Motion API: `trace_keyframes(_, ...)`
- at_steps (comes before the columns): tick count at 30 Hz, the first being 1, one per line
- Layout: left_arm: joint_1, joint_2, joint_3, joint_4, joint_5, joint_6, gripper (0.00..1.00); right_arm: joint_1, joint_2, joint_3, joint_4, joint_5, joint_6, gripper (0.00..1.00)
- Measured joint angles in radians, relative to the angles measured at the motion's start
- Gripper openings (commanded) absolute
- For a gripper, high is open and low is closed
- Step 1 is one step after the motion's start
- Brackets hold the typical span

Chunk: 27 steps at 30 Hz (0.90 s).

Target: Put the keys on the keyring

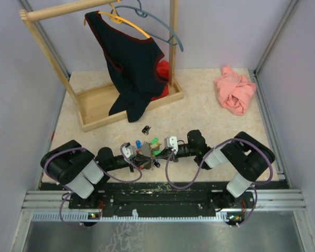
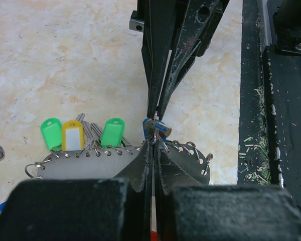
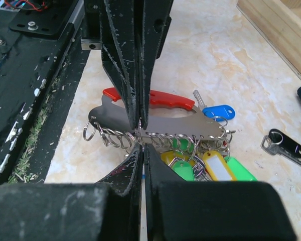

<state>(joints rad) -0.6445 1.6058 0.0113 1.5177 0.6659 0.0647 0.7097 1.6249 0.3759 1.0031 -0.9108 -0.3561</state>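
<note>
The keyring is a grey metal plate (image 3: 165, 119) with a red handle (image 3: 165, 98) and a row of split rings (image 3: 183, 140) along its edge. Green and yellow tagged keys (image 2: 72, 134) hang from the rings, and a blue-tagged one (image 3: 218, 111) lies by the plate's far side. My two grippers meet tip to tip at the plate's ringed edge. My left gripper (image 2: 153, 144) is shut on one split ring. My right gripper (image 3: 142, 146) is shut, and a blue-headed key (image 2: 157, 128) sits at its fingertips. From above, both grippers (image 1: 149, 155) crowd over the bunch.
A black key fob (image 1: 146, 128) lies loose on the table beyond the keyring, also the black fob (image 3: 283, 145) in the right wrist view. A wooden clothes rack (image 1: 94, 113) with a dark garment stands at the back left. A pink cloth (image 1: 235, 92) lies at the back right.
</note>
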Motion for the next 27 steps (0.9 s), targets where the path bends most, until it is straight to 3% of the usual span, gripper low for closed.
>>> trace_keyframes(27, 0.000, 0.003, 0.000, 0.000, 0.016, 0.003, 0.01, -0.019, 0.058, 0.034, 0.030, -0.052, 0.108, 0.00)
